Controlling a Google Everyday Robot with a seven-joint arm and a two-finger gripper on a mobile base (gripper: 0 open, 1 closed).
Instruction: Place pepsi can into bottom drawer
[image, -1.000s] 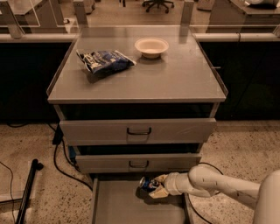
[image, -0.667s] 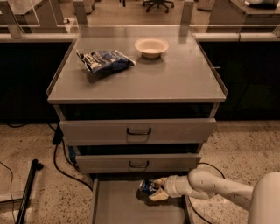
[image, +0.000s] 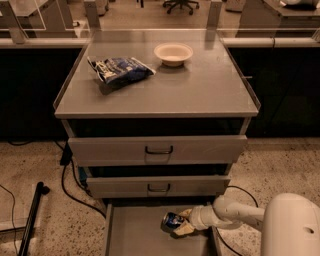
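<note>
The pepsi can (image: 171, 220), dark blue with a silver end, lies on its side between the fingers of my gripper (image: 181, 223). The gripper is shut on it, low inside the bottom drawer (image: 135, 232), near the drawer's right half. The bottom drawer is pulled out, a shallow grey tray with a flat floor. My white arm (image: 235, 214) reaches in from the right. I cannot tell whether the can touches the drawer floor.
Two upper drawers with dark handles (image: 158, 150) are shut. On the cabinet top lie a blue-and-white chip bag (image: 119, 69) and a white bowl (image: 173, 52). Black cables (image: 70, 185) and a dark pole (image: 31, 220) are on the floor at the left.
The gripper with the can has moved down and is now low in the bottom drawer. Nothing else has moved.
</note>
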